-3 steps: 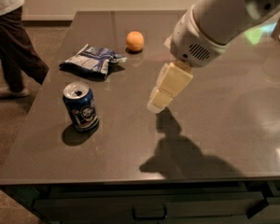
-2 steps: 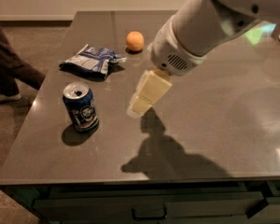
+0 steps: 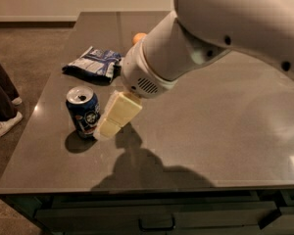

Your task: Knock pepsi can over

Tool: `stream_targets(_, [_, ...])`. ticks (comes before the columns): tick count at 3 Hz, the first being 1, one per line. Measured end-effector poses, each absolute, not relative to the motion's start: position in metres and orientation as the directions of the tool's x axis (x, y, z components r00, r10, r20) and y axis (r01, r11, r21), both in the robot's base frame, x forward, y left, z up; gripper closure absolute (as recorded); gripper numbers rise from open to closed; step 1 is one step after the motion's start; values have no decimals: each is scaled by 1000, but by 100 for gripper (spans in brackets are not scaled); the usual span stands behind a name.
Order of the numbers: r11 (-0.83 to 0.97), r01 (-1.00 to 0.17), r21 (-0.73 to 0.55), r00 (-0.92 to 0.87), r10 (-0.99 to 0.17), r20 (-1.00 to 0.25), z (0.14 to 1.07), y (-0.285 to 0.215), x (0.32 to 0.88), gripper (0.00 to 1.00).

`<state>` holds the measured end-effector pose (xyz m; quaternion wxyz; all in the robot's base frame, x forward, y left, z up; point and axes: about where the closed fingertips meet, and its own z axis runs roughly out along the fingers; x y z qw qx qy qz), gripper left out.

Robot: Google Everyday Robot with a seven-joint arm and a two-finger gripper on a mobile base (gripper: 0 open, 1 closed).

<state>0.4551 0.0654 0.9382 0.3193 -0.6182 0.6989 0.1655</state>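
The pepsi can point(image 3: 83, 111) stands upright on the dark grey table point(image 3: 206, 131) near its left edge: dark blue with a silver top and a round logo. My gripper point(image 3: 104, 129) hangs from the big white arm just to the can's right. Its cream fingertips are well above the table, at about the height of the can's top. The arm hides much of the table behind it.
A blue-and-white foil snack bag point(image 3: 94, 63) lies behind the can. An orange point(image 3: 138, 37) shows partly behind the arm at the back. A person's legs and shoes point(image 3: 2, 104) stand on the floor to the left of the table.
My gripper has moved left and down across the table, from well to the right of the can to right beside it. The can stands as before.
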Motion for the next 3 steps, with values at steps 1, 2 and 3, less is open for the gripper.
stream_targets(1, [157,-979,-131,-29,-740,-672,931,97,452,0])
stream_targets(2, [161,-982,-101,-49,-729,-682,919,121,458,0])
stream_targets(3, [166,-981,-96,-52,-715,-697,911,135,463,0])
